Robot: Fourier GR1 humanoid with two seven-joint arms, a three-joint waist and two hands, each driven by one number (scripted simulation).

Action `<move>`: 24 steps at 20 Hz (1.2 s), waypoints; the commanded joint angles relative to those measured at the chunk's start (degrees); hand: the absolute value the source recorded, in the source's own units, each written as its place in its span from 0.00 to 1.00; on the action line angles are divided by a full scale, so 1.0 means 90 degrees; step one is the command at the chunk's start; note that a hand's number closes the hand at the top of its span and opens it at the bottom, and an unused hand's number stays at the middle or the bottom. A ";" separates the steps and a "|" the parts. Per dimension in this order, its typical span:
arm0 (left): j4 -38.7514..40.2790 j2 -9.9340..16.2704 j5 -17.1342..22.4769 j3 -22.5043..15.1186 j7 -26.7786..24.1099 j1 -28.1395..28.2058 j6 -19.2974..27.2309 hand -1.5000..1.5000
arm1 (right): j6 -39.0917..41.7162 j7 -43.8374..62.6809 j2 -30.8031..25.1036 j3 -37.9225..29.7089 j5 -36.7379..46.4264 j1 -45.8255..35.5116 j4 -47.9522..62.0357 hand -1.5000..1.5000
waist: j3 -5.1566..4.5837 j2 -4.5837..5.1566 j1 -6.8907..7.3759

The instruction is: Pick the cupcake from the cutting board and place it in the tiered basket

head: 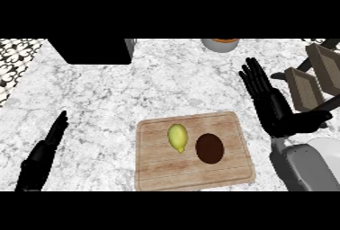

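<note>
The rectangular pale wooden cutting board [194, 152] lies at lower centre of the frame on the speckled white marble counter [166, 85]; two items rest on it, apart from one another. The dark brown oval cupcake [210, 148] sits right of the board's centre; from this steep top-down view its wrapper and frosting cannot be told apart, so the shape below the top is uncertain. The yellow-green lemon [177, 137] lies just to the cupcake's left, not touching it.

The right hand [271, 105] stands right of the board at mid-right of the frame, fingers straight and released, holding nothing; it is near the cupcake but not over it. The left hand [41, 155] rests at lower left, fingers extended, empty, well apart from the board.

The brown wooden tiered basket [312, 76] occupies the upper right edge of the frame, beyond the right hand; the cupcake is not yet in it.

Handling judgement: the cupcake is probably light, soft and easily crushed; the top likely smears. Take hold low on the sides, fingers and thumb opposed across the oval's narrow width; keep it upright; avoid nudging the lemon.
</note>
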 commanded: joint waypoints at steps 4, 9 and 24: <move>-0.0517 -0.0727 -0.0150 -0.0079 0.0052 -0.0738 0.0469 0.50 | 0.2194 -0.0151 0.0015 -0.0587 -0.1837 -0.0854 0.0397 1.00 | 0.0076 0.0278 0.0138; -0.0793 -0.1276 -0.0179 -0.0369 0.0557 -0.1275 0.0747 0.50 | 0.3059 0.0294 -0.0131 -0.0770 -0.2499 -0.0722 0.1808 0.00 | 0.0085 0.0353 0.0190; -0.0384 -0.1582 -0.0356 -0.0337 0.0872 -0.1665 0.0970 0.50 | 0.7906 0.0470 -0.2577 -0.1614 -0.2320 -0.1393 0.1497 0.00 | 0.0067 0.0228 -0.0052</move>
